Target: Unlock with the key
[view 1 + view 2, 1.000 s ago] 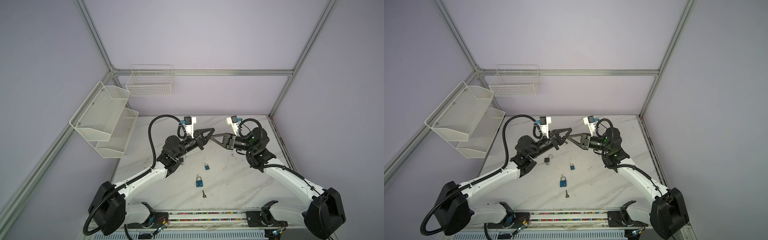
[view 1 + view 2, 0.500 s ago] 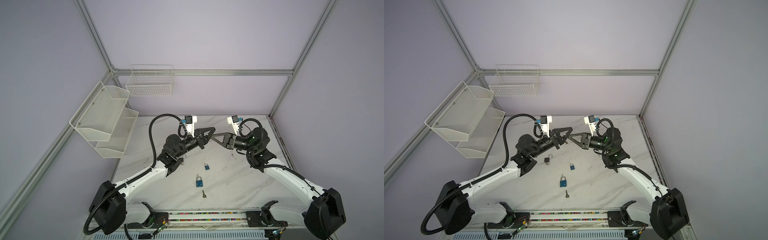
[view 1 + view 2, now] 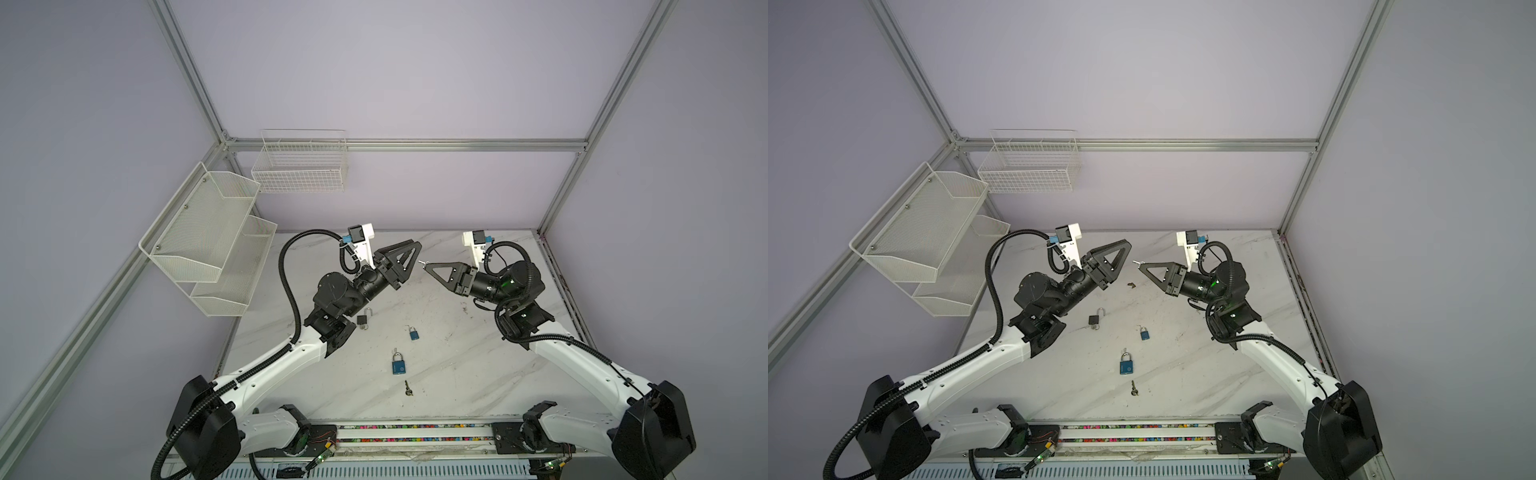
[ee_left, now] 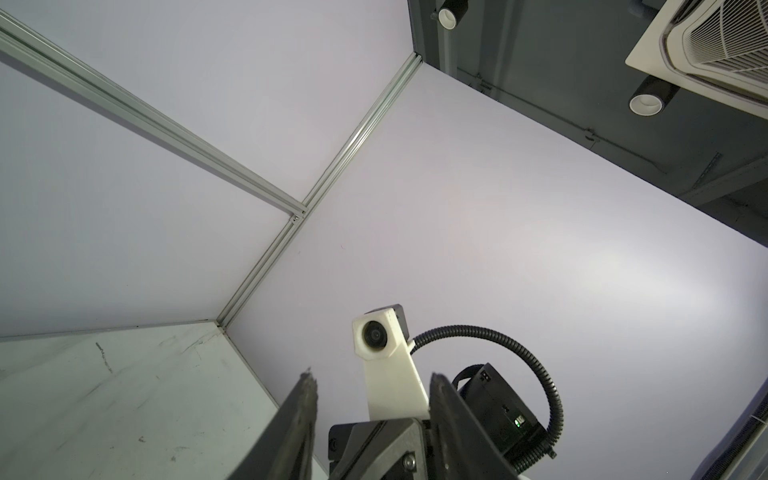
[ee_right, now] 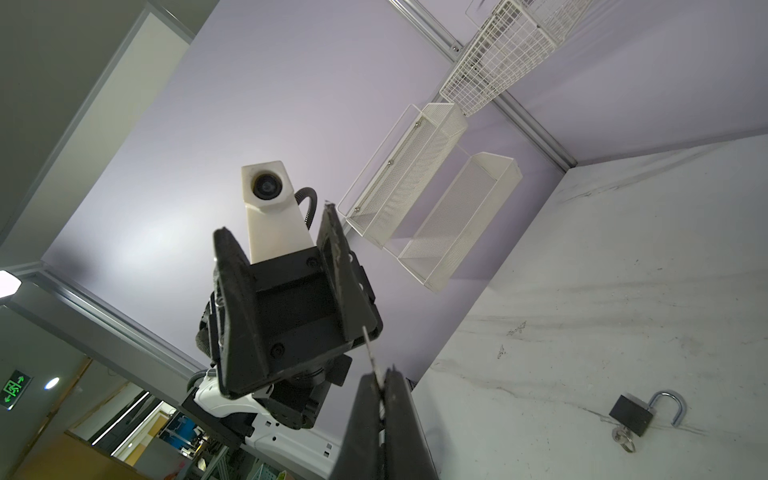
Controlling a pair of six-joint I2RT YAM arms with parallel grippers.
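My right gripper [image 3: 427, 264] [image 3: 1140, 263] [image 5: 380, 376] is shut on a thin silver key [image 5: 370, 353], held in the air over the back of the table with the blade sticking out past the tips. My left gripper [image 3: 411, 249] [image 3: 1123, 249] [image 4: 372, 376] faces it a short way off, open, with nothing between its fingers [image 5: 332, 249]. A black padlock [image 3: 363, 319] [image 3: 1095, 319] [image 5: 631, 415] lies on the table with its shackle swung open and a key ring at its base. A small blue padlock [image 3: 413, 333] [image 3: 1144, 333] and a larger one [image 3: 397, 365] [image 3: 1126, 365] lie shut.
The marble table [image 3: 457, 374] carries a loose key [image 3: 408, 388] [image 3: 1134, 388] near the front and another small key [image 3: 1132, 285] below the grippers. White mesh shelves [image 3: 216, 249] and a wire basket [image 3: 301, 166] hang on the left and back walls.
The left jaws have gone from shut to open and drawn slightly back from the right gripper's tips. The right gripper stays shut on the key, almost unmoved.
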